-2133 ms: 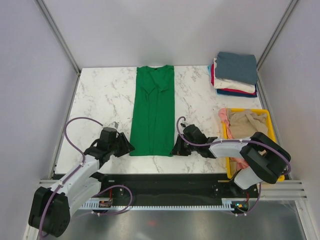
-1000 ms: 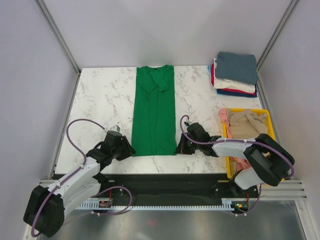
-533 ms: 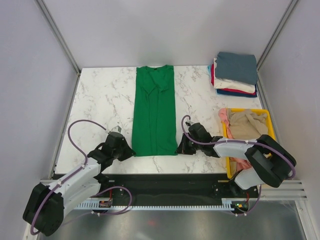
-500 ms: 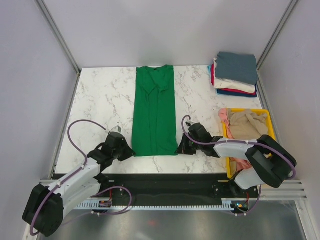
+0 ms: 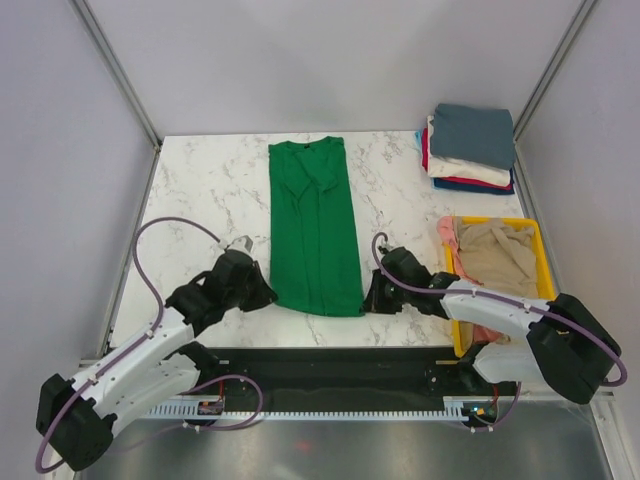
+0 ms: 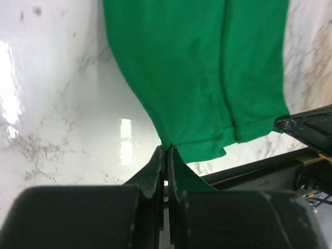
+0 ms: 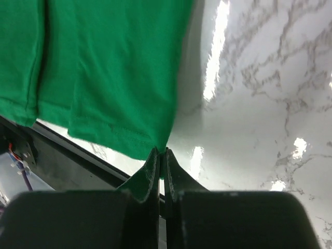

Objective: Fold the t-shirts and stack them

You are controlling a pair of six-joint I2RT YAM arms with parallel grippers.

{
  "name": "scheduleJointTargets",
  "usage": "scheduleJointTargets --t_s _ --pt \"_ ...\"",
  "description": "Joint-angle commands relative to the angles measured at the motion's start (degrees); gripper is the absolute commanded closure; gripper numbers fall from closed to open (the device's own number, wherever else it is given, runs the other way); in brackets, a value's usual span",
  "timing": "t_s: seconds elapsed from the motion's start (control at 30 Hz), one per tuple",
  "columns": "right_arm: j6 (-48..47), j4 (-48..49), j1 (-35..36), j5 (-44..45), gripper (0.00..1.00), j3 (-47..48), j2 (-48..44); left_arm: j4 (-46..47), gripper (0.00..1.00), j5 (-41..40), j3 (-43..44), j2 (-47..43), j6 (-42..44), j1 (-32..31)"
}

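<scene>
The green t-shirt (image 5: pixel 315 230), folded into a long strip, is laid lengthwise on the marble table (image 5: pixel 200 190), collar at the far end. Its near left hem corner is pinched in the closed left gripper (image 6: pixel 166 150), its near right corner in the right gripper (image 7: pixel 161 153). Folded t-shirts (image 5: pixel 470 148) are stacked far right, beyond the yellow bin (image 5: pixel 495 219).

Top external: high behind the robot, looking down and forward over the whole table (image 5: pixel 200 190).
Left wrist: close above the tabletop, looking along the left gripper (image 6: pixel 166 149) at the green t-shirt (image 6: pixel 207 78).
Right wrist: equally close, along the right gripper (image 7: pixel 161 152).
Shared: the shirt's near hem, in all three views.
</scene>
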Motion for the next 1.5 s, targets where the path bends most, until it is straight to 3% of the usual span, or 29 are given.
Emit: scheduleJointTargets --t_s 0.0,0.23,0.6,1.23,1.27,1.33,1.37,1.47 --pt "-2.78 -5.87 -1.22 3.82 1.00 10.77 0.76 -3.25 0.98 -5.98 9.80 3.88 5.26 -0.16" --pt "-9.46 -9.03 -8.34 3.21 1.00 28.20 9.89 -3.60 0.98 -9.33 27.19 16.88 11.94 2.30" --pt "-17.55 -16.33 -14.06 3.99 1.00 56.23 28.35 -1.14 0.98 2.25 44.08 35.69 21.44 16.88" --pt "-22.30 -16.77 -18.19 4.70 1.00 75.23 48.39 -0.96 0.97 12.54 66.92 66.36 24.17 24.45" --pt "-22.21 -16.86 -18.54 4.61 0.98 76.54 50.84 -1.57 0.96 12.73 68.34 67.86 24.52 24.89" --pt "-21.86 -17.47 -19.60 3.74 0.84 81.20 53.22 -1.84 0.87 15.69 73.85 73.55 26.09 25.24" --pt "-21.60 -17.91 -20.04 3.12 0.59 82.95 55.76 -3.06 0.67 15.80 76.85 75.76 26.45 25.42" --pt "-22.03 -20.62 -21.71 1.89 0.27 91.39 60.51 -14.29 0.50 15.10 93.80 86.22 25.93 27.08"
